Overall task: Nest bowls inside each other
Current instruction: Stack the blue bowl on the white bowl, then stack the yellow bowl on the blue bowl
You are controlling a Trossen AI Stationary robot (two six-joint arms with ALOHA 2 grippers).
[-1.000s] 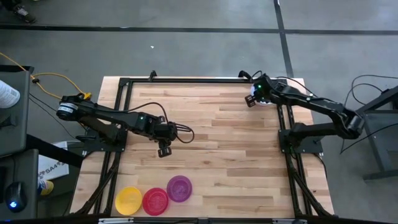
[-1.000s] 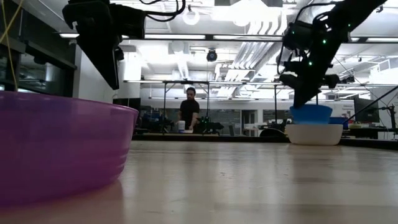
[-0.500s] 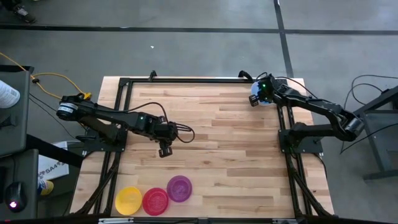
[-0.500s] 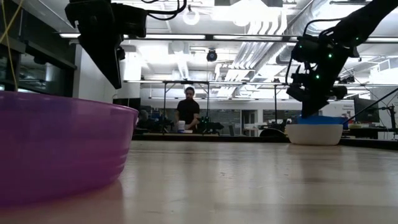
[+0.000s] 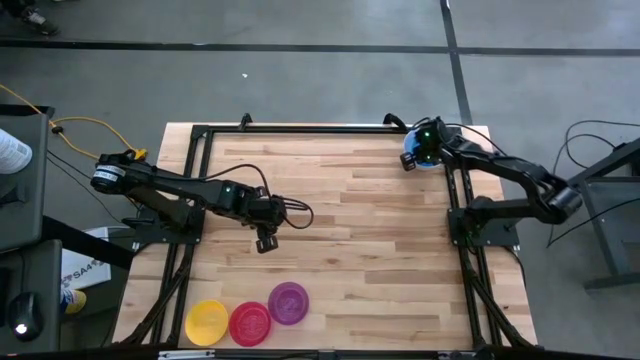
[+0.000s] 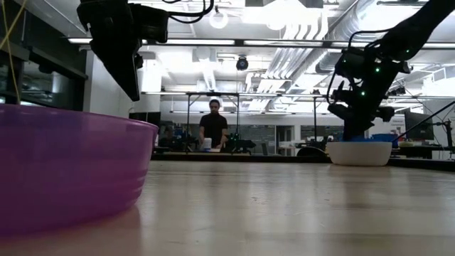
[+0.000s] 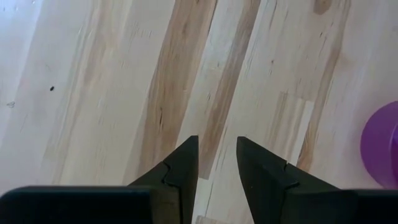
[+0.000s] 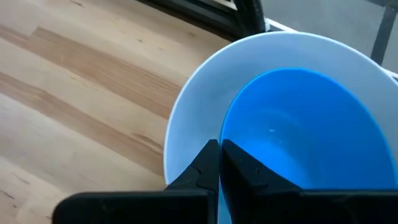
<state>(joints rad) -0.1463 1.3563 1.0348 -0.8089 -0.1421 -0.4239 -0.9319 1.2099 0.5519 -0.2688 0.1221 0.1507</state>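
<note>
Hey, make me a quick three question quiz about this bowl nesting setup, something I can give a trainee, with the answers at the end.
1. True or false: the blue bowl sits inside the white bowl.
2. Which bowl lies nearest the left gripper? A) yellow bowl B) red bowl C) purple bowl
3. Fill in: the right gripper is shut on the rim of the ____ bowl.

Key:
1. True; it rests off-centre in the white one at the table's far right corner.
2. C; the three bowls lie in a row at the near edge, none nested.
3. blue
</note>
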